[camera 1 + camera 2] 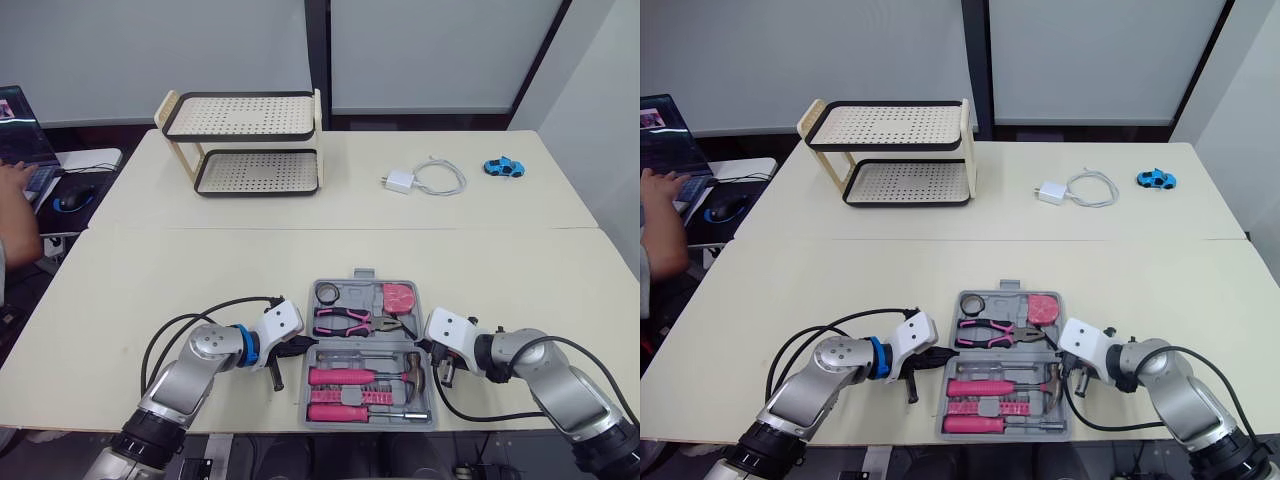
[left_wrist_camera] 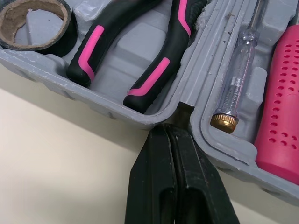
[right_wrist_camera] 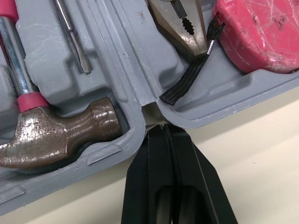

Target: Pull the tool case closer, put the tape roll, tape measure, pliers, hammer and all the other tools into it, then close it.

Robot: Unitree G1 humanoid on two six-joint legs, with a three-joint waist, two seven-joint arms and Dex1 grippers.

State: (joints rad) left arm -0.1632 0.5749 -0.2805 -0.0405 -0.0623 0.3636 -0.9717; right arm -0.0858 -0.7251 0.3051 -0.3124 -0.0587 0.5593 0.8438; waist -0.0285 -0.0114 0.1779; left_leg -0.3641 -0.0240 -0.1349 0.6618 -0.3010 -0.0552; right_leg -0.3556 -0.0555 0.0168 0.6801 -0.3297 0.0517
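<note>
Tabletop (image 1: pixel 200 270) carries the tool case (image 1: pixel 362 343), lying open. Left hand (image 2: pixel 173 128) and right hand (image 3: pixel 162 128) are pinched closed and empty, tips at the case's hinge ends. We reckon that's to brace it for closing. Hammer (image 3: pixel 60 133), pliers (image 1: pixel 350 322), tape measure (image 1: pixel 400 297) and tape roll (image 1: pixel 327 292) are seated inside.

The gray tool case (image 1: pixel 420 318) lies open by the near edge of the table (image 1: pixel 150 270). Inside are the tape roll (image 1: pixel 327 292), pliers (image 1: pixel 355 322), pink tape measure (image 1: pixel 399 297) and hammer (image 1: pixel 372 377). The left gripper (image 1: pixel 303 345) is at its left side, the right gripper (image 1: pixel 428 349) at its right. A rack (image 1: pixel 245 140) stands by the far edge.
</note>
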